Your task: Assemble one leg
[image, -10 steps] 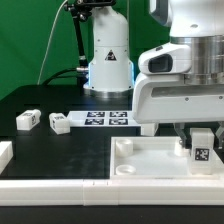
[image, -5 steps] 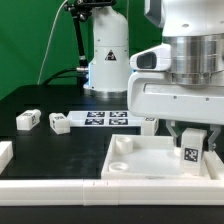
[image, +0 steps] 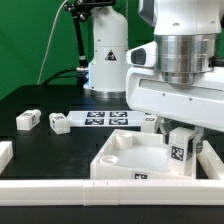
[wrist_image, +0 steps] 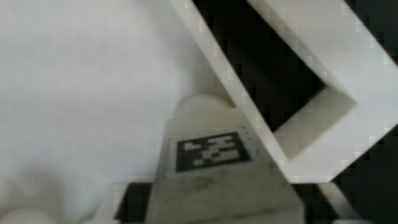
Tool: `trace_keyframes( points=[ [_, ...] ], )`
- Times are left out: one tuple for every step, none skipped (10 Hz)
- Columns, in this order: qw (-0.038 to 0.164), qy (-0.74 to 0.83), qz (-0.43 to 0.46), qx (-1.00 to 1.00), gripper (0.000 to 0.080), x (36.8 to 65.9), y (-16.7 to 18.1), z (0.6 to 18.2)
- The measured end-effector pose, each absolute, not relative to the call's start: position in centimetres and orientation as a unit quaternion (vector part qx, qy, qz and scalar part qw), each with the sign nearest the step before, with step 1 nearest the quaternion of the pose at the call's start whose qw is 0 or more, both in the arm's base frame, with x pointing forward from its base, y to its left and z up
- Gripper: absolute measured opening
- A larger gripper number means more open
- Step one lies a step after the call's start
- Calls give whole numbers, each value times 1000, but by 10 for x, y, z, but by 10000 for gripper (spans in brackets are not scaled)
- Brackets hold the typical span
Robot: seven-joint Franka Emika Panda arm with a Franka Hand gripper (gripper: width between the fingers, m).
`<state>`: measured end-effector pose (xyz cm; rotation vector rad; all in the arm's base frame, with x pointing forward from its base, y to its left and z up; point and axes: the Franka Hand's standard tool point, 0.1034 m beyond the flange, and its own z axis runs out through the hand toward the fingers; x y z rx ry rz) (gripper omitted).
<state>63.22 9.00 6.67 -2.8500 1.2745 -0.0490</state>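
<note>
My gripper point(image: 182, 138) is shut on a leg point(image: 181, 150), a stubby white block with a black-and-white tag on its face. The leg stands upright at a corner of the large white square panel point(image: 128, 160), at the exterior view's right. In the wrist view the leg point(wrist_image: 214, 150) runs between my dark fingers point(wrist_image: 146, 202), over the panel's flat face point(wrist_image: 89, 80) and beside its raised rim point(wrist_image: 302, 90). Two loose legs point(image: 28, 120) point(image: 59, 122) lie on the black table at the left.
The marker board point(image: 105, 118) lies behind the panel. Another small tagged white part point(image: 148, 122) sits by its right end. A white rail point(image: 45, 190) runs along the front edge. A white block point(image: 4, 153) stands at the far left. The robot base point(image: 108, 60) is behind.
My gripper and the leg have moved toward the exterior view's left. The panel has slid and turned leftward with them. The loose legs have not moved.
</note>
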Motion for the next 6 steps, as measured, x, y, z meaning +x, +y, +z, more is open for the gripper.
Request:
trace_keyframes(
  points=[
    [10,408,-16,-913,459,632,90,66],
    [10,408,-15,-913,459,632,91,66],
    [10,408,-15,-913,590,632,91,65],
    [10,408,-15,-913,590,632,91,65],
    [10,408,-15,-913,638,632,91,65],
    [10,408,-15,-913,647,632,91,65]
  ],
)
